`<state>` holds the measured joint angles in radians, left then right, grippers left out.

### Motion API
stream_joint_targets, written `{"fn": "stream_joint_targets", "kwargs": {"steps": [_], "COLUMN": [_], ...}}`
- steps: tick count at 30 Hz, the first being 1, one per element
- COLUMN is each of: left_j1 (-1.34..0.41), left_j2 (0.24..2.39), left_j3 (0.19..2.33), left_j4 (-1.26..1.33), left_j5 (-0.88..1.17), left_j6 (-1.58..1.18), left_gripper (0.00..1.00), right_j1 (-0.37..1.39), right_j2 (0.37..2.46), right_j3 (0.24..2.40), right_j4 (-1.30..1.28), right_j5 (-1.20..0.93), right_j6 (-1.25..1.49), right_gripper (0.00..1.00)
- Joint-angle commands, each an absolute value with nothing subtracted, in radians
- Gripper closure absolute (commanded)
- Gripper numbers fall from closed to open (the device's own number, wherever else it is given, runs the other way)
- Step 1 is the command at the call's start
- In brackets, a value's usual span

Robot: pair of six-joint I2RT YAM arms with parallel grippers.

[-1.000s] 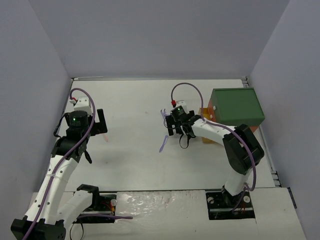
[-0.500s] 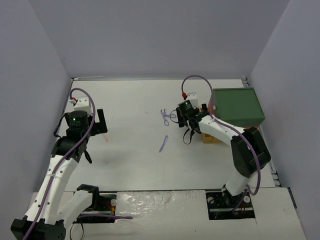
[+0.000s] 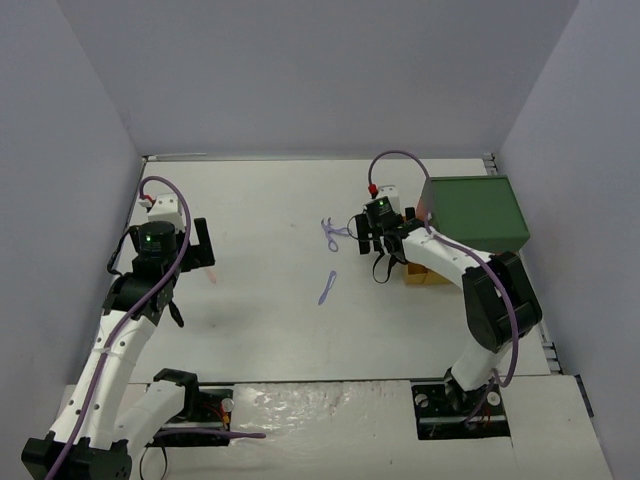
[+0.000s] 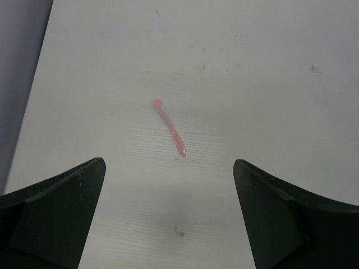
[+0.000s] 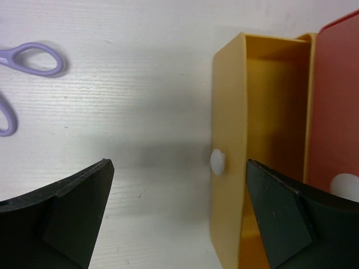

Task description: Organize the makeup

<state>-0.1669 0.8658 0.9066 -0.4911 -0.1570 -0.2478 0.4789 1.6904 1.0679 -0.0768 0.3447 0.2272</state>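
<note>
Operator: So, which move do I make now?

Spotter: Your right gripper hangs wide open and empty, just left of the green-topped box. It faces the white knob of the box's pulled-out yellow drawer. I'd judge the drawer not yet ready to fill, so draw it farther out to the left before you go for the lilac scissors, a little farther left of the box.

Operator: How do I take them?

Spotter: Come straight down and close across the handles. Then lift clear of the drawer's front wall before you release.

Operator: Anything in the way?

Spotter: The red drawer sits tight beside the yellow one, so don't clip it. A lilac thin tool lies left of the box, toward its near side. Your left gripper, also wide open and empty, hovers over the pink stick, far left of the box.
</note>
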Motion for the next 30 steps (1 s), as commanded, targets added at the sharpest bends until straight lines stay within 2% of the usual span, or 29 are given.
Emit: {"fn": "stream_joint_targets", "kwargs": {"steps": [1, 16, 23, 30], "left_j1": [-0.158, -0.158, -0.158, -0.158], "left_j2": [0.863, 0.865, 0.862, 0.864], "left_j3": [0.976, 0.976, 0.976, 0.976], "left_j4": [-0.459, -0.457, -0.46, -0.459], "left_j5": [-0.16, -0.155, -0.155, -0.157], "left_j6": [-0.261, -0.262, -0.261, -0.261], "left_gripper": [0.03, 0.03, 0.03, 0.03], "right_j1": [0.482, 0.518, 0.545, 0.582], "right_j2": [1.685, 1.672, 1.651, 1.546], "right_j3": [1.075, 1.109, 1.126, 1.142], "right_j4": [-0.024, -0.014, -0.014, -0.018], "right_j5": [0.238, 0.117, 0.133, 0.243], "right_j6": [0.212, 0.195, 0.201, 0.222], "right_gripper": [0.0, 0.0, 0.0, 0.0]}}
